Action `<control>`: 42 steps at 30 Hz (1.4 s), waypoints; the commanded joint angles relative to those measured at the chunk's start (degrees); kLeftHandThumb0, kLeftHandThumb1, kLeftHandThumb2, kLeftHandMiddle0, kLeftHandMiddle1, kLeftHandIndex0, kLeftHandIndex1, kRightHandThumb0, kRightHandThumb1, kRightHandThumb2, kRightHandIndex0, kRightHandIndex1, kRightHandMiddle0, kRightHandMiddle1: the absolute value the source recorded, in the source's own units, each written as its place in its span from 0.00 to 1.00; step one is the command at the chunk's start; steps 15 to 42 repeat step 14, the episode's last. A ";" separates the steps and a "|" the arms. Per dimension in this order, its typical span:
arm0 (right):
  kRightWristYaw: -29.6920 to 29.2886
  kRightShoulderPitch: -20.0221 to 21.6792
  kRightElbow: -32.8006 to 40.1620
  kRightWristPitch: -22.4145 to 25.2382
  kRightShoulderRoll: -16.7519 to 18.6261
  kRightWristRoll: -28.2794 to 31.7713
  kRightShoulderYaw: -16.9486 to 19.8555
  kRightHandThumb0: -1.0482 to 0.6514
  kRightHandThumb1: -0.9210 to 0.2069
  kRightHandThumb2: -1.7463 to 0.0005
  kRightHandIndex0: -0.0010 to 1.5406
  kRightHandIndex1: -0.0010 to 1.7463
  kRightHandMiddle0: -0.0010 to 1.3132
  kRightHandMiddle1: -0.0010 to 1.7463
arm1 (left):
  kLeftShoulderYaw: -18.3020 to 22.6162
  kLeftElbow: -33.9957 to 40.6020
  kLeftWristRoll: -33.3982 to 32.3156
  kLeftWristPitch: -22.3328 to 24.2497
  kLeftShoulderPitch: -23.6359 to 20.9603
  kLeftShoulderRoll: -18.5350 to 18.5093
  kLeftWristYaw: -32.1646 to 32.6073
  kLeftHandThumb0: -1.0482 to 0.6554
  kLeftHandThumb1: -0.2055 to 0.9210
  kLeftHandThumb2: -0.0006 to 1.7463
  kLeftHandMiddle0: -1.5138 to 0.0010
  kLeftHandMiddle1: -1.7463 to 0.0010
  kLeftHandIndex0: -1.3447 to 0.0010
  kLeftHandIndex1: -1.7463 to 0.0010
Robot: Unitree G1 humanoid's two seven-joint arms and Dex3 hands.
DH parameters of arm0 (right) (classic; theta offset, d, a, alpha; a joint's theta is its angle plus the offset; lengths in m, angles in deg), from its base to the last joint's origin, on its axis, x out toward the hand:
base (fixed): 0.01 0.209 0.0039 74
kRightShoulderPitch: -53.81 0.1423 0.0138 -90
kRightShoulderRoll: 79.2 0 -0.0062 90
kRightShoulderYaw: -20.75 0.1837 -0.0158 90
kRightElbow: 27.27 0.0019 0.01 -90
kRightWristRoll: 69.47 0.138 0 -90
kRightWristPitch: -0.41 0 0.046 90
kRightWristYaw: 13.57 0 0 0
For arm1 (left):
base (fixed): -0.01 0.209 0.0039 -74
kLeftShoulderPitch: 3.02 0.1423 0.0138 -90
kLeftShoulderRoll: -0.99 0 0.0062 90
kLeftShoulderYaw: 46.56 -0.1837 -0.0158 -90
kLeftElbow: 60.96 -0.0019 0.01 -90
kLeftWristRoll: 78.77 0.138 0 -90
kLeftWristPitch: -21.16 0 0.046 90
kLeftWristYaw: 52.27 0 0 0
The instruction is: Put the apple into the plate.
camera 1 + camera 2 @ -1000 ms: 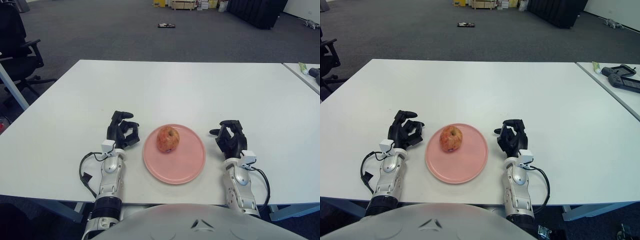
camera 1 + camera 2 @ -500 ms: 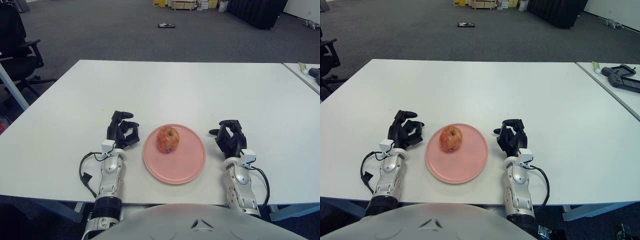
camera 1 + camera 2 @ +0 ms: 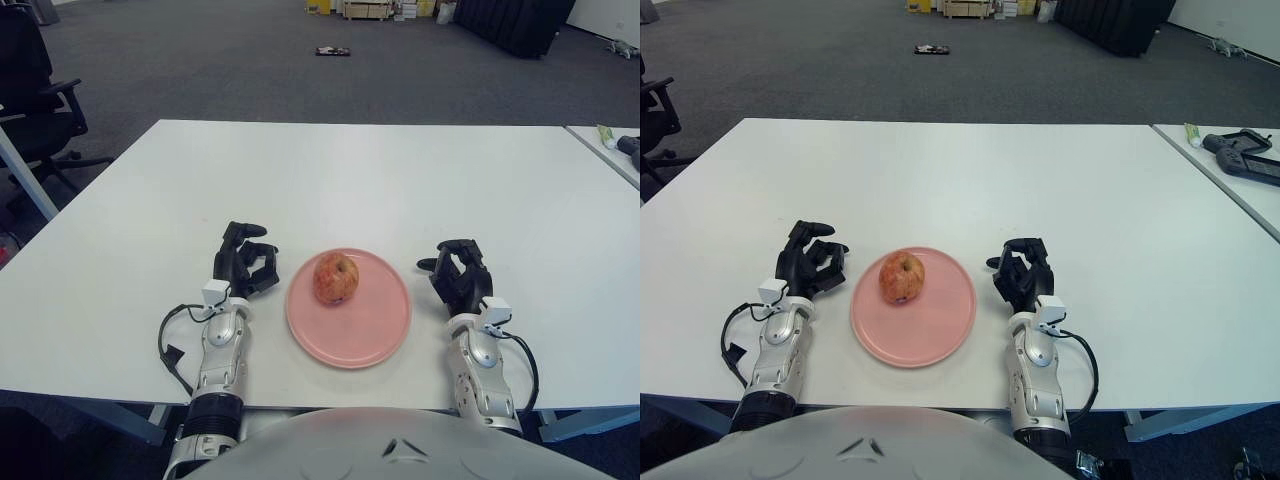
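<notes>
A red-yellow apple (image 3: 336,277) lies on the pink plate (image 3: 365,327), toward its far left part. The plate sits on the white table near the front edge. My left hand (image 3: 243,262) rests on the table just left of the plate, fingers curled, holding nothing. My right hand (image 3: 456,275) rests on the table just right of the plate, fingers curled, holding nothing. Neither hand touches the apple.
A second table at the right carries a dark controller (image 3: 1243,155) and a small tube (image 3: 1192,133). An office chair (image 3: 35,95) stands at the far left. Boxes and a small object (image 3: 333,50) lie on the floor beyond.
My right hand has shifted very slightly to the left. The apple, the plate and my left hand have not moved.
</notes>
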 commanded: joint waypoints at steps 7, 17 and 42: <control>-0.05 -0.14 -0.17 0.69 1.29 -0.42 0.09 0.40 0.14 0.57 0.35 0.81 0.22 1.00 | 0.13 -0.08 -0.99 1.09 -0.05 -0.15 -0.85 0.61 0.56 0.64 0.59 0.15 0.71 0.00; 0.09 -0.21 -0.17 0.36 1.38 -0.25 0.10 0.40 0.14 0.57 0.35 0.81 0.22 1.00 | 0.06 0.04 -1.05 1.15 0.07 -0.27 -0.74 0.61 0.56 0.64 0.60 0.15 0.71 0.00; 0.09 -0.21 -0.17 0.36 1.38 -0.25 0.10 0.40 0.14 0.57 0.35 0.81 0.22 1.00 | 0.06 0.04 -1.05 1.15 0.07 -0.27 -0.74 0.61 0.56 0.64 0.60 0.15 0.71 0.00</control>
